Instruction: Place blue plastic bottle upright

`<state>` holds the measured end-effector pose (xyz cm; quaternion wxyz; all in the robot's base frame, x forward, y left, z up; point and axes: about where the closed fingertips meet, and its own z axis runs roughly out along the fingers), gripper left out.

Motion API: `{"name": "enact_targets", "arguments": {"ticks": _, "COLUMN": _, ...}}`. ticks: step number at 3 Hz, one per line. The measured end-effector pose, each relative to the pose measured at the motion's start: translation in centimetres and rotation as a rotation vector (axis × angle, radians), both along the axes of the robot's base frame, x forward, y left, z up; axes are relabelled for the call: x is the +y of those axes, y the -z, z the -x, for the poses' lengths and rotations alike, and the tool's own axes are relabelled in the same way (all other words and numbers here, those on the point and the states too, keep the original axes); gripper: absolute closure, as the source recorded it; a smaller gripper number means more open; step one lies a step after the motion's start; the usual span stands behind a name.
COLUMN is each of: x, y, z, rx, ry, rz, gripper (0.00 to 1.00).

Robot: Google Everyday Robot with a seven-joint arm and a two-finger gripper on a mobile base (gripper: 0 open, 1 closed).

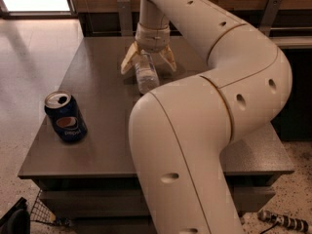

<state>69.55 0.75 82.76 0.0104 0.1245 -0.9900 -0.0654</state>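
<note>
Gripper (148,69) sits low over the far part of the surface (102,145), fingers (128,60) spread wide. The blue plastic bottle (146,76) lies on its side right between them. The Pepsi can (66,116) stands upright, well apart from the fingers.

Hand (148,66), fingers spread, over the tabletop (97,77). Its wrist hides the far end of the blue plastic bottle (146,77) beneath it. Nearer than the hand, the arm (195,145), cut off below, covers the tabletop.
</note>
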Motion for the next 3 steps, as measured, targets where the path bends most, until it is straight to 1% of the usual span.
{"name": "enact_targets", "arguments": {"ticks": 1, "x": 1.0, "y": -0.2, "z": 0.0, "rx": -0.074, "ry": -0.049, "rz": 0.045, "gripper": 0.44}}
{"name": "enact_targets", "arguments": {"ticks": 2, "x": 2.2, "y": -0.4, "z": -0.1, "rx": -0.126, "ry": -0.086, "rz": 0.076, "gripper": 0.67}}
{"name": "enact_targets", "arguments": {"ticks": 3, "x": 2.4, "y": -0.2, "z": -0.2, "rx": -0.131, "ry": -0.089, "rz": 0.080, "gripper": 0.90}}
